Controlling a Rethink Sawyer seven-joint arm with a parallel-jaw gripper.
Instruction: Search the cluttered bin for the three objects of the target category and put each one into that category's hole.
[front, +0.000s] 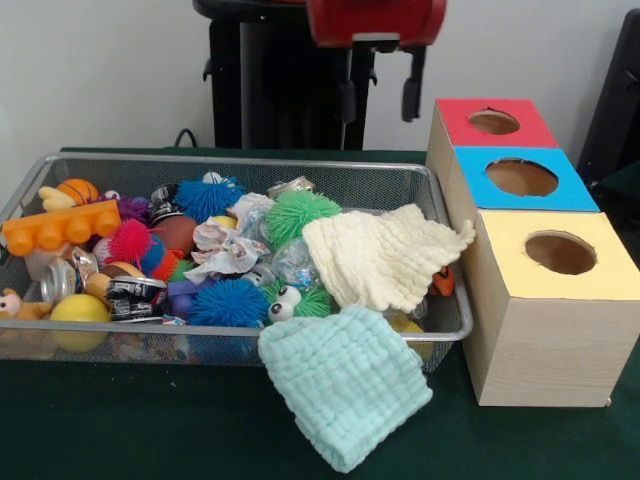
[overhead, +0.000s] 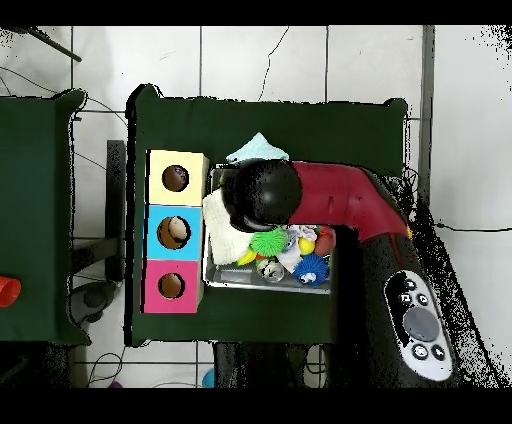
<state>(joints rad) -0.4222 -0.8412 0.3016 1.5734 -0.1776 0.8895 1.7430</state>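
Wire bin (front: 60, 165) w/ spiky balls, toys, cream cloth (front: 380, 258); mint cloth (front: 345, 385) overhangs rim.

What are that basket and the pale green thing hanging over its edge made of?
The basket looks like fine metal wire mesh with a shiny rim; you can see through its walls. The pale green cloth seems soft woven cotton, with a crinkled, gridded texture.

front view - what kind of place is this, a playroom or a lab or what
Most likely a robotics lab set up for a sorting test. A red robot arm hangs over a wire bin of jumbled toys, beside three wooden boxes with colour-coded holes, on a green-covered table.
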